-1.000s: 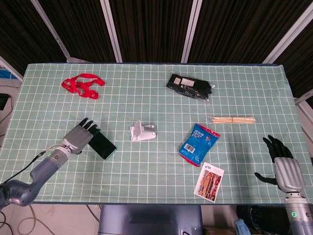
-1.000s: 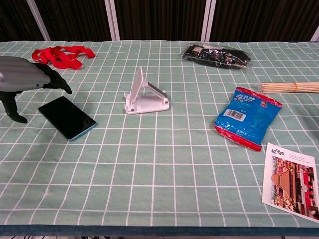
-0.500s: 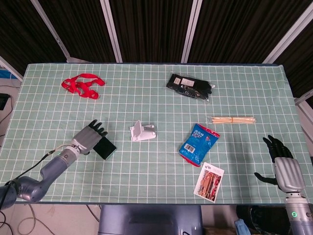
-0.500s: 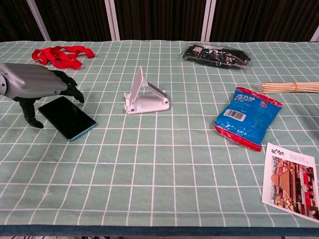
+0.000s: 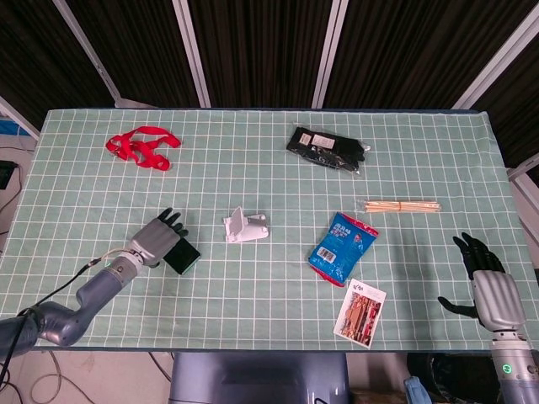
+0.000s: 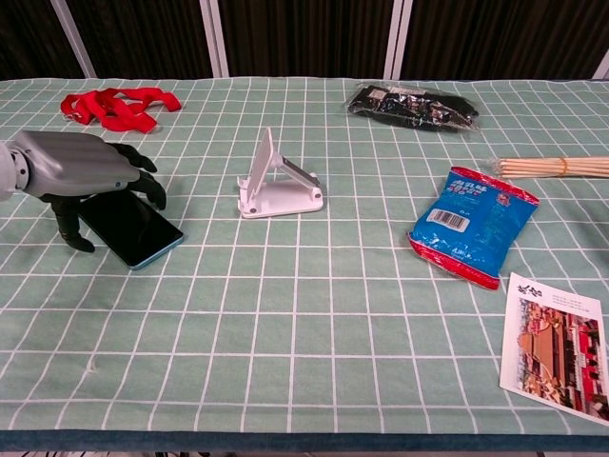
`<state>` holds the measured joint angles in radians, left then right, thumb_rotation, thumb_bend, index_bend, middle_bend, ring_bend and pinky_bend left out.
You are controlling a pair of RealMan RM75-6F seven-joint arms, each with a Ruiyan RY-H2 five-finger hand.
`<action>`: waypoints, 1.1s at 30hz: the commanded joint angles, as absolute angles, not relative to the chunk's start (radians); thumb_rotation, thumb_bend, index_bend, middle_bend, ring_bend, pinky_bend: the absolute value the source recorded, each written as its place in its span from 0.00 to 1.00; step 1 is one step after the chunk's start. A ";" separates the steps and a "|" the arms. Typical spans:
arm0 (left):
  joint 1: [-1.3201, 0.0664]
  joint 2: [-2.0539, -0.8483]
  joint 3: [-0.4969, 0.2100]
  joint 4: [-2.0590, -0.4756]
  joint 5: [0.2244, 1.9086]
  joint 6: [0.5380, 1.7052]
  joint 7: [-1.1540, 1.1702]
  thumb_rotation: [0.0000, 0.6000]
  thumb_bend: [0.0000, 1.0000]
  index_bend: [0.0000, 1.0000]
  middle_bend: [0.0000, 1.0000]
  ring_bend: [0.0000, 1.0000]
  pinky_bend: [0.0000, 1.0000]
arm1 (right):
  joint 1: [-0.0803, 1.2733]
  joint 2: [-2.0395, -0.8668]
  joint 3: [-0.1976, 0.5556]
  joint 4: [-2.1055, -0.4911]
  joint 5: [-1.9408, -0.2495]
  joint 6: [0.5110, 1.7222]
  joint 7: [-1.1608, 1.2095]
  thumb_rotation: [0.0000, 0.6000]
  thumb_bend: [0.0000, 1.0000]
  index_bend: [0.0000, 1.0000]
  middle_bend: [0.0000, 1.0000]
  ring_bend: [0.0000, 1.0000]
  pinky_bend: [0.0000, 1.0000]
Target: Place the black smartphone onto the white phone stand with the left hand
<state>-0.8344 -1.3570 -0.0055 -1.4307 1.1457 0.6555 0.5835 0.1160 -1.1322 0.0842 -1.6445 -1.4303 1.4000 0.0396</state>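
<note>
Left hand [image 6: 81,171] is where I start: it hangs arched over the black smartphone [image 6: 133,228], fingers spread and curved down along the far edge, thumb reaching down at the near-left corner. Nothing is gripped yet as far as I can tell, and I cannot say whether any fingertip touches the glass.

The phone lies flat on the cloth at about 9 o'clock from the white phone stand [image 6: 276,186], near it but apart.

My worries: a thin slab lying flat gives the fingers little edge to catch, so closing could simply push it across the cloth, or drag the cloth into a wrinkle. A grip on one corner only could let it swing and drop. On the carry, a low approach could knock the light stand over or shove it away.

Right hand [image 5: 487,282] sits off the table at 4 o'clock, fingers apart and holding nothing.

Left to right across the green checked tablecloth [image 6: 314,314]: a red lanyard [image 6: 114,107] at 10 o'clock, a black packet [image 6: 411,105] at 1 o'clock, a blue snack bag [image 6: 471,224], a bundle of wooden sticks [image 6: 557,167] and a postcard [image 6: 559,343]. Behind the table hang dark panels with pale frames.
</note>
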 commanded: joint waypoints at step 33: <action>-0.825 -1.408 0.037 -1.373 1.194 0.733 0.519 1.00 0.29 0.50 0.56 0.08 0.00 | 0.115 -1.130 0.086 -1.649 -1.424 1.398 0.050 1.00 0.10 0.00 0.00 0.00 0.15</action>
<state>-0.8292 -1.4055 0.0376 -1.3759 1.1857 0.7251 0.5269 0.1154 -1.1301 0.0864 -1.6492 -1.4237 1.3983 0.0501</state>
